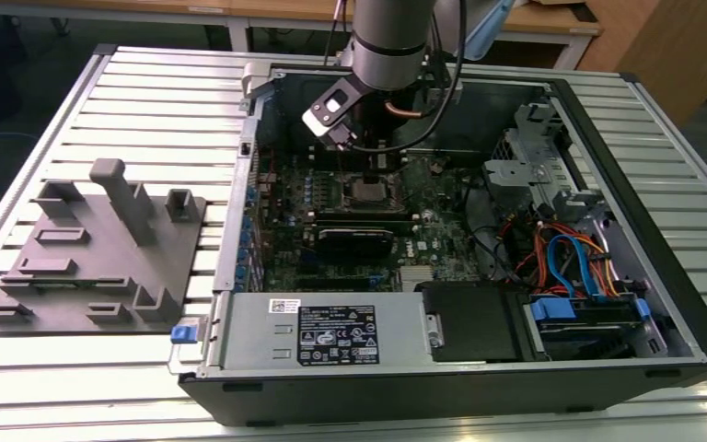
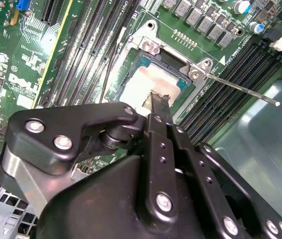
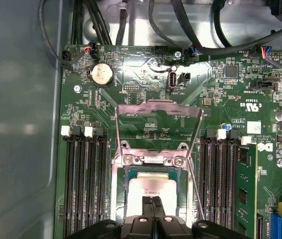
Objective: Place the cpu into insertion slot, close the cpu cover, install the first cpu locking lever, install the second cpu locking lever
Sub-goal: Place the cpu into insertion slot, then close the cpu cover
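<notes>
The cpu (image 3: 153, 189), a small square chip with a pale metal top, lies in the insertion slot (image 3: 122, 195) on the green motherboard; in the second wrist view the cpu (image 2: 141, 87) shows in its silvery-bordered socket. The cpu cover (image 3: 158, 106), a thin silvery frame, is swung open beyond its hinge, away from the chip. A thin locking lever (image 2: 245, 92) sticks out free beside the socket. My gripper (image 3: 153, 201) is shut, with its fingertips (image 2: 155, 99) together directly over the chip's top and nothing between them. In the exterior view my gripper (image 1: 372, 170) hangs over the socket (image 1: 370, 191) inside the open computer case.
Long black memory slots (image 3: 83, 189) flank the socket on both sides. A grey labelled power supply box (image 1: 329, 336) fills the case's near edge. A black module (image 1: 356, 241) lies just before the socket. A grey fixture plate (image 1: 96, 249) sits on the exterior view's left.
</notes>
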